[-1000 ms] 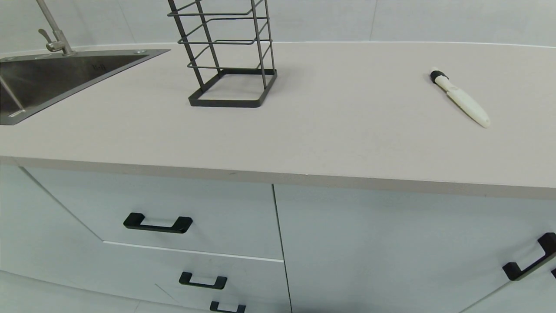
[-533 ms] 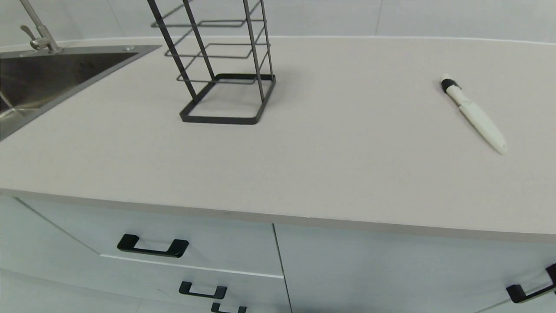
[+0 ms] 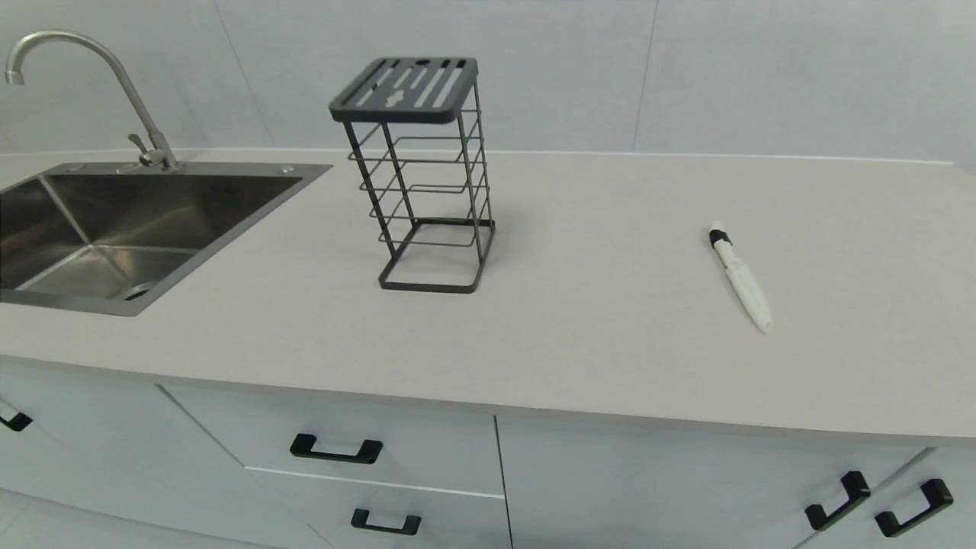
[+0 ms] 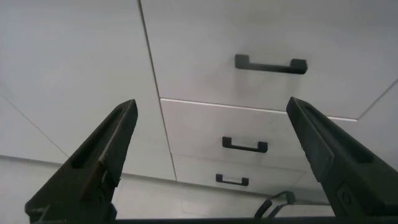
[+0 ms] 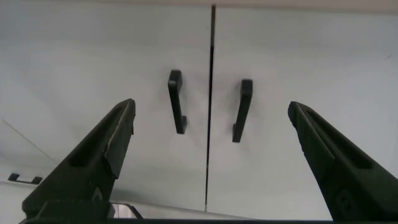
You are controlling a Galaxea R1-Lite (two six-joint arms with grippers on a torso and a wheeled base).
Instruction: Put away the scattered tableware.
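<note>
Where the pale counter (image 3: 595,328) widens toward the robot's right, a white utensil (image 3: 738,274) is seen lying flat on it, with a black band near its far end and its narrow tip turned toward the front edge. It is set well apart from the black wire rack (image 3: 427,175), which is stood upright near the middle of the counter with its slotted top plate level. A steel sink (image 3: 229,217) is sunk into the counter on the left, just beside the rack, and a curved faucet (image 3: 114,76) is mounted behind it. Pale drawers and doors with black handles are ranged below the counter's front edge.

The left gripper (image 4: 211,101) is held low before the cabinet front, its fingers (image 4: 102,162) spread wide apart, and three stacked drawer handles (image 4: 270,64) are framed between them. The right gripper (image 5: 210,102) is likewise held before the cabinets with its fingers (image 5: 93,165) wide apart. Two upright door handles (image 5: 177,101) are seen between them, one on either side of the seam between two doors.
</note>
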